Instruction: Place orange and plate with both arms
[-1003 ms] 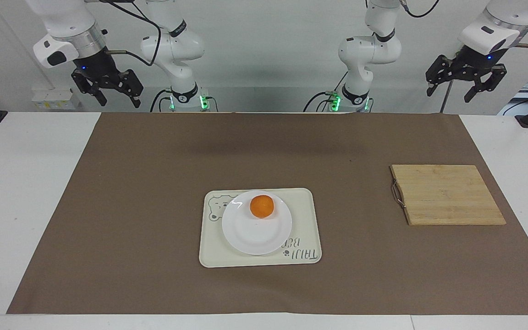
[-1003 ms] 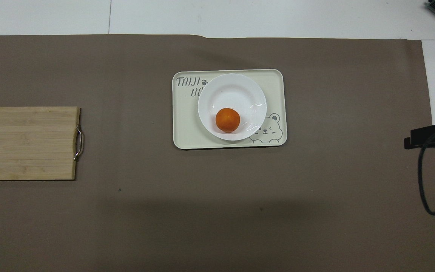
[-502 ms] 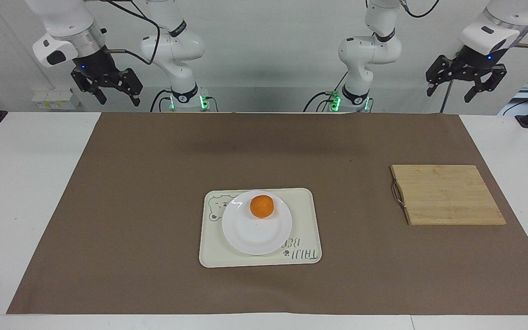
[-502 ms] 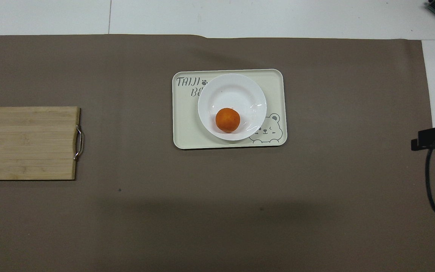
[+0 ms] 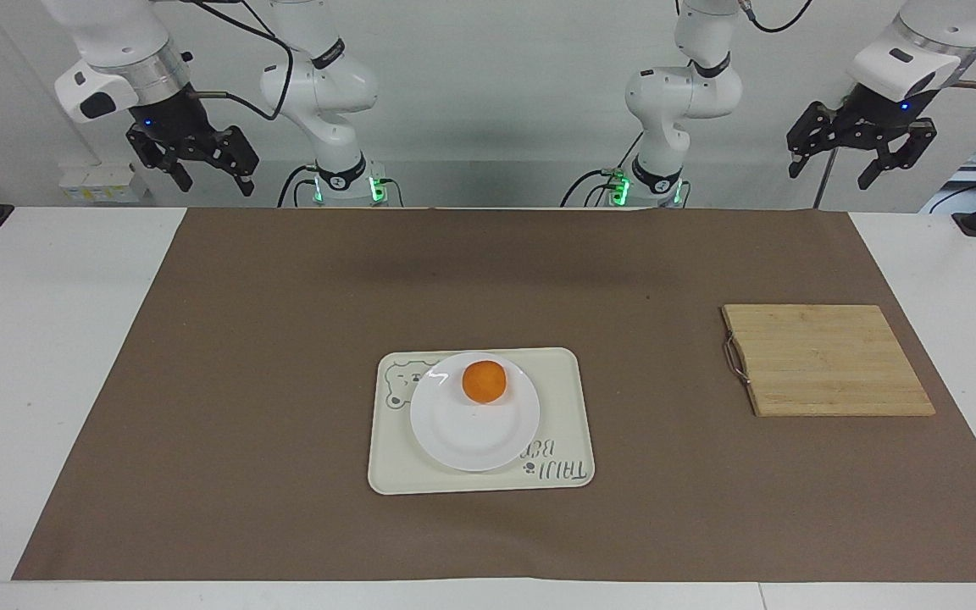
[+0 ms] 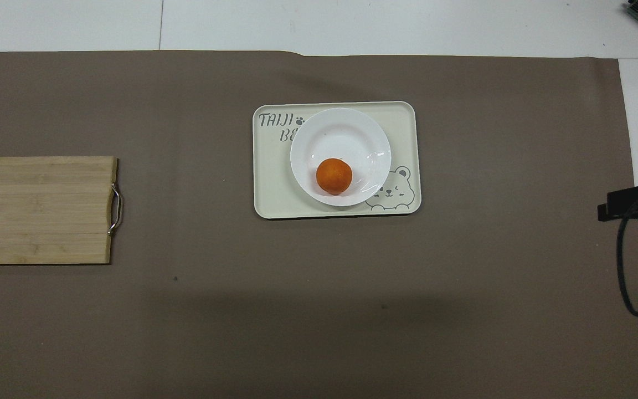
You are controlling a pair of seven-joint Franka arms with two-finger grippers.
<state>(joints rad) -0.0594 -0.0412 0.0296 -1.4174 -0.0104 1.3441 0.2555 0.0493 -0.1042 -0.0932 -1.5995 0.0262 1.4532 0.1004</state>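
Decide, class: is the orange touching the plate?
Touching. The facing view shows the orange resting on the plate, toward its robot-side rim, with no gap beneath.

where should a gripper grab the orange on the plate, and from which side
Take the orange around its widest middle, coming straight down from above. It is a small ball sitting in the plate, toward the rim nearer the robots, so a sideways approach would likely strike the raised rim.

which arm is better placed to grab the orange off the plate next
Neither clearly. The orange sits on the plate, on the tray mid-table. The left gripper and right gripper both hang open, raised at opposite ends. The orange looks marginally toward the right arm's side, so perhaps right.
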